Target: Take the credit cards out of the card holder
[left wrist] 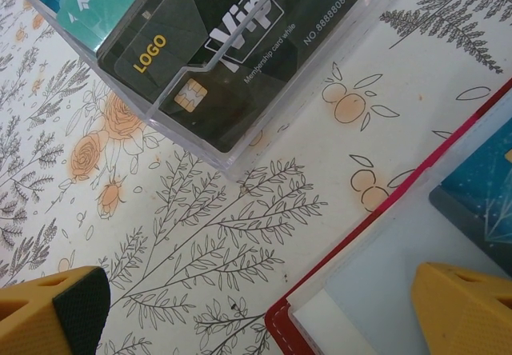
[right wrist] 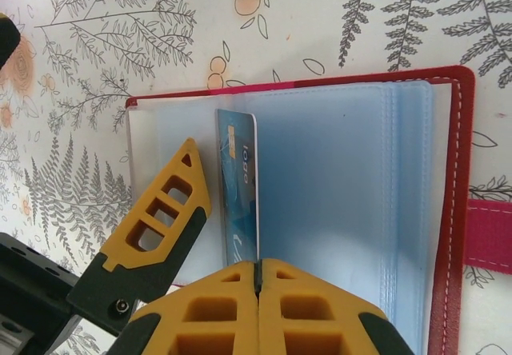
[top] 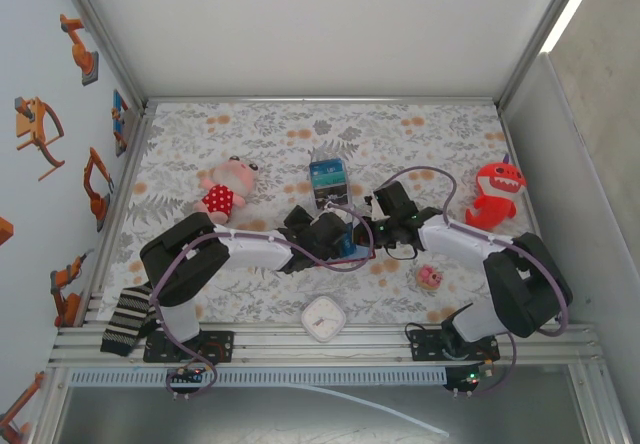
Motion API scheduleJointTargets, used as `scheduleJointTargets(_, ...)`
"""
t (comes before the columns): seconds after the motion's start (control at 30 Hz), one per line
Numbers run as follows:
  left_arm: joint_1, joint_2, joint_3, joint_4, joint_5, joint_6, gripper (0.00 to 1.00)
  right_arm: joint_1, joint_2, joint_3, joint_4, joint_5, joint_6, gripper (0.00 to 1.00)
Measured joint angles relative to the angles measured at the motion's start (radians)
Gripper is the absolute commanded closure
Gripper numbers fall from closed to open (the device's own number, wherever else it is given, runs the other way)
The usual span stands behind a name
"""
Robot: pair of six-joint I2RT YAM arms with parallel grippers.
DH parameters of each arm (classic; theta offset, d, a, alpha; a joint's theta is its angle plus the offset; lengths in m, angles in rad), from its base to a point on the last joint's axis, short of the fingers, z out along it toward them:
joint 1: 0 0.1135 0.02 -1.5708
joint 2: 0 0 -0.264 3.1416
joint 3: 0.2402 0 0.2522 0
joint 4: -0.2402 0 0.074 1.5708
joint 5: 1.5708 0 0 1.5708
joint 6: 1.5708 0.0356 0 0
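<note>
Cloth [top: 250, 134] printed with leaves and flowers lies under everything in the top view. From the bottom corners the left arm [top: 250, 249] and right arm [top: 455, 239] meet just below mid-frame over the holder [top: 352, 248], a blue patch between the dark wrists. Just above it stands a clear box [top: 328, 179] of cards. A pink doll [top: 225, 192] is at left, a red shark [top: 495, 192] at right, a white clock [top: 323, 317] at bottom centre and a striped sock [top: 128, 319] at bottom left.

In the left wrist view, the left gripper [left wrist: 260, 315] stands wide. One yellow finger [left wrist: 56, 311] is in the lower left corner over bare cloth, and the other is in the lower right over the holder's pale pocket. The holder [left wrist: 280, 323] shows a red stitched corner at the bottom, and a teal card [left wrist: 480, 195] lies in it at the right edge. The box takes the upper left, apart from the holder.

In the right wrist view, the holder [right wrist: 452, 171] lies open, with a red rim around blue-grey pockets and its tab [right wrist: 488, 239] at right. The card [right wrist: 240, 179] sits upright in frame in a left pocket. The right gripper [right wrist: 258, 267] is closed at bottom centre, its tips at the card's lower end; whether they touch it I cannot tell. One left finger [right wrist: 164, 211] lies over the holder's left part, just beside the card.
</note>
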Motion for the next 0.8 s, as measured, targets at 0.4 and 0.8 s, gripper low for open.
scheduleJointTargets(0.4,0.000,0.000,0.000,0.000,0.000,0.000,0.03,0.000,0.016,-0.050,0.172,-0.111,0.044,0.88)
scheduleJointTargets(0.8,0.000,-0.001,0.000,-0.002,0.000,-0.001,0.03,0.000,0.045,-0.051,0.174,-0.078,0.043,0.97)
